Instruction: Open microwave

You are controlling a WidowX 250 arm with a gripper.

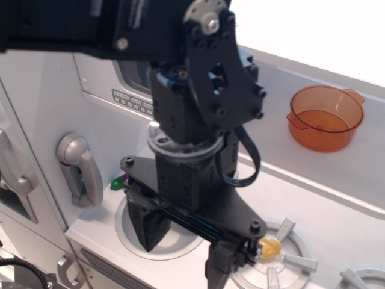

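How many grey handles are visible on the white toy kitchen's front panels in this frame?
3. A rounded grey handle sits mid-left beside the sink, a tall grey handle stands at the far left edge, and a small curved grey handle is at the bottom left. The black robot arm may hide others.

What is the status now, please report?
Gripper open, empty, low over the round sink. Microwave behind the arm; door looks shut, mostly hidden. Nothing seen in the way; orange pot far aside.

microwave (129, 78) button markings seemingly unreadable, no text
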